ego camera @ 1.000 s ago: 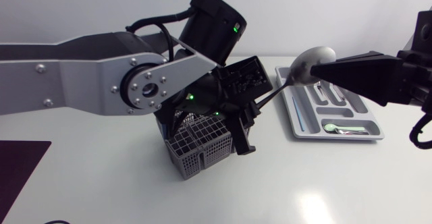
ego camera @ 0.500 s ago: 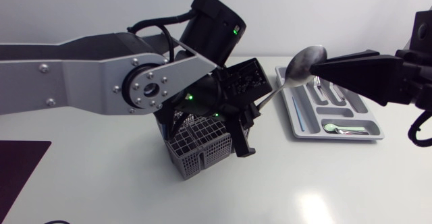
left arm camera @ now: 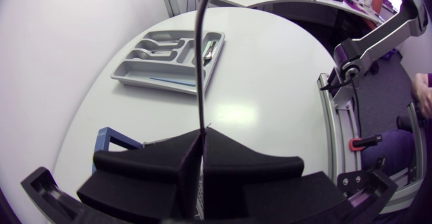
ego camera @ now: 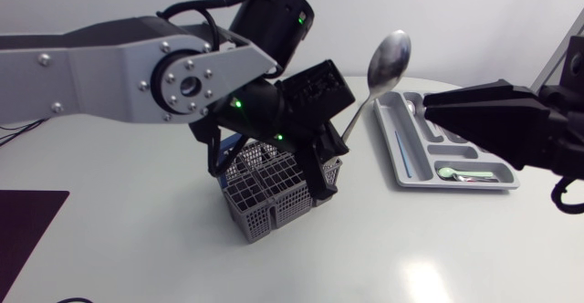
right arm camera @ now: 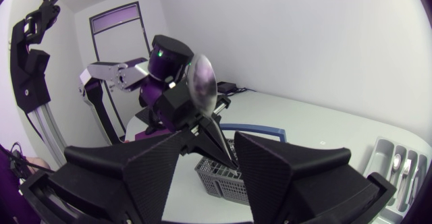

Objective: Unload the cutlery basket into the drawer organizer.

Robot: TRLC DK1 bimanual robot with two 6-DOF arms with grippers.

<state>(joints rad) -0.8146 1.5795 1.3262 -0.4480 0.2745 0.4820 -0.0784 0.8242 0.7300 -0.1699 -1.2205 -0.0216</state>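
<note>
Steel spoon (ego camera: 385, 61) in matte wedge-shaped left fingers (left arm camera: 145, 173), grey lattice basket (ego camera: 265, 198)

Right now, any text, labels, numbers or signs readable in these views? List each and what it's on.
None: no readable text in any view.
Left arm: no print visible, only green indicator lights.
Cutlery basket: no markings visible.
Drawer organizer: no markings visible.
Spoon: no markings visible.

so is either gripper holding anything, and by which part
The left gripper holds a spoon by the lower end of its handle, bowl up. The right gripper is open, holding nothing.
</note>
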